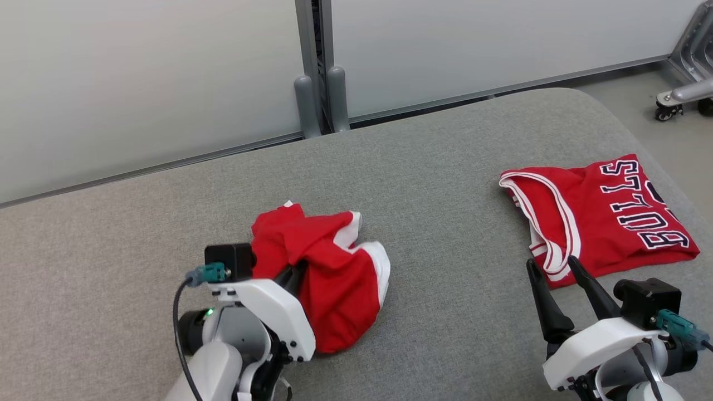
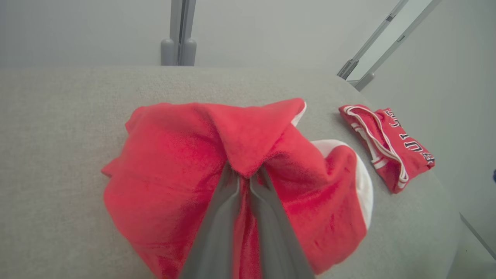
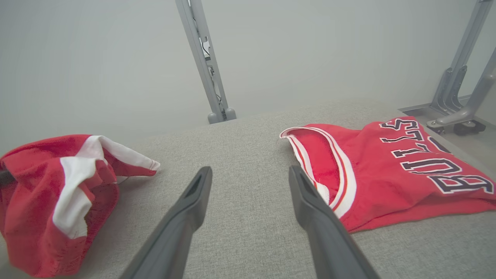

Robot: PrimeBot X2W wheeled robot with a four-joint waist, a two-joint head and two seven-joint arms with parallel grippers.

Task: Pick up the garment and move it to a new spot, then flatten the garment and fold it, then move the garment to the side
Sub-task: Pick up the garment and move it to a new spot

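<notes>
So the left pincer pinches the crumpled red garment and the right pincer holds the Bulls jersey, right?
No: the right wrist view shows the right pincer open, holding nothing, beside the Bulls jersey. The left pincer does pinch the crumpled red garment.

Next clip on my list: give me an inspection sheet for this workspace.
Surface: grey fabric pad, carrying two garments.
Job's things: crumpled red garment with white trim at the left; folded BULLS jersey lying flat at the right.
Clutter: nothing seen.
Pincers: left pincer shut on a fold of the crumpled red garment; right pincer open, holding nothing, by the jersey's trimmed edge.
Cables: black cable with teal connector at the left wrist; another teal connector at the right wrist.
Surroundings: pale partition panels, grey posts, wheeled frame at far right.
</notes>
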